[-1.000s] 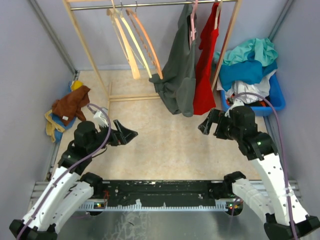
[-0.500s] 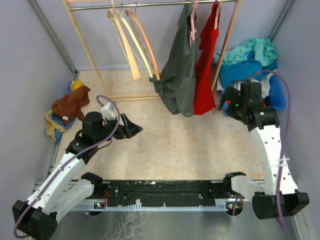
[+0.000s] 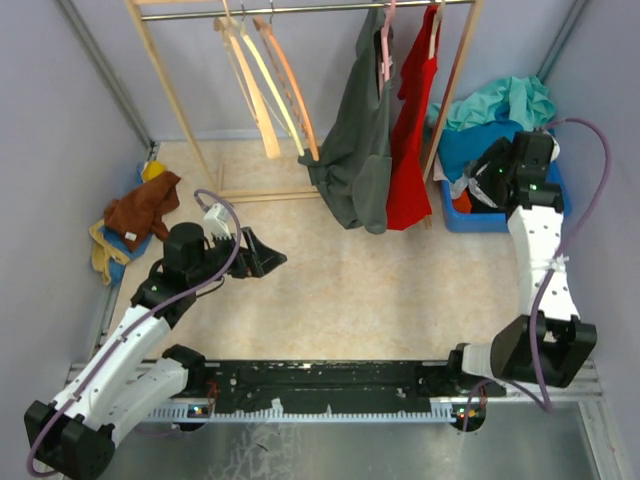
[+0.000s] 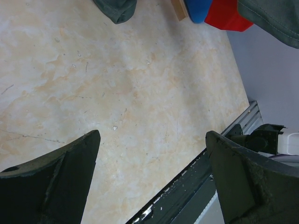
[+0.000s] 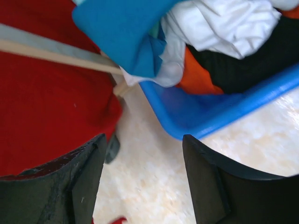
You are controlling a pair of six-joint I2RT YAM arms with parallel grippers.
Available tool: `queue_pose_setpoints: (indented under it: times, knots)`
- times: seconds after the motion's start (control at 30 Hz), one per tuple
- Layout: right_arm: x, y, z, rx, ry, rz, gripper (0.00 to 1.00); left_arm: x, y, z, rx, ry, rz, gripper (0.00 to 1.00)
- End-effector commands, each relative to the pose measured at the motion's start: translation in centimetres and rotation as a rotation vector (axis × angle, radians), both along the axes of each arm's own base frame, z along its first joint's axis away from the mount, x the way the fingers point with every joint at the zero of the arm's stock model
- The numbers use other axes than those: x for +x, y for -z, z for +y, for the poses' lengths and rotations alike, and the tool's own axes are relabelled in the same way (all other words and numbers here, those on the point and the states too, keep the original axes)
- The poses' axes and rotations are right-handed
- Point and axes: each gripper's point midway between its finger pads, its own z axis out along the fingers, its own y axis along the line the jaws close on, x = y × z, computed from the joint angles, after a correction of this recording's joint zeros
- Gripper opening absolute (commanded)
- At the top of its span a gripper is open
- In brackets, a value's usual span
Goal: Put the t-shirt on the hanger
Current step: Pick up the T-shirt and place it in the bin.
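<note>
Two arms in view, neither holding anything. The left fingers (image 4: 51, 182) stand spread wide over the beige marbled surface (image 3: 350, 280), with only bare surface between them. The right fingers (image 5: 60, 182) stand apart too, less widely, above the near corner of the blue bin (image 5: 219, 112), and nothing is caught between them. From the top view their tips are hard to make out, dark against the dark cloth in the bin. The t-shirt (image 3: 480, 145) lies bunched in that bin under a paler aqua garment (image 3: 505, 100); most of it is buried, and only a fold (image 5: 126, 32) shows at the wrist camera, draped over white cloth (image 5: 219, 23). Whether the fingers touch it cannot be told. The hanger (image 3: 290, 85) hangs on the rack rail (image 3: 300, 10) beside the cream hangers (image 3: 255, 90), well apart from the t-shirt. Its hook is cut off near the top edge and its bottom bar is hard to read from above. A red garment (image 5: 46, 93) fills the left of the right wrist view.
</note>
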Motion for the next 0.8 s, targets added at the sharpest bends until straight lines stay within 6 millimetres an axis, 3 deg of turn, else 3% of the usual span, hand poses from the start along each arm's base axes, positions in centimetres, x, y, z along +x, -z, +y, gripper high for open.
queue_pose_setpoints:
  times: [0.0,0.27,0.47,0.53,0.67,0.77]
  knots:
    - [5.8,-4.7,-0.7,0.045,0.033,-0.243,0.64,-0.2,-1.4,-0.3,-0.004,0.035,-0.048,1.0]
    - [11.9,-1.0,-1.8,0.091,0.071,-0.213,0.71,-0.4,-1.7,0.3,0.027,0.023,-0.057,1.0]
    - [15.0,2.4,-2.4,0.113,0.093,-0.176,0.7,-0.4,-2.1,0.5,0.047,0.019,-0.056,1.0]
    - [15.7,3.0,-2.5,0.12,0.095,-0.176,0.63,-0.5,-2.1,0.7,0.053,0.014,-0.052,1.0]
    - [16.4,3.0,-2.2,0.134,0.073,-0.193,0.29,-0.7,-2.6,1.0,0.057,0.001,-0.053,1.0]
    - [16.2,2.0,-1.9,0.122,0.05,-0.218,0.12,-0.9,-2.9,1.2,0.058,-0.009,-0.047,1.0]
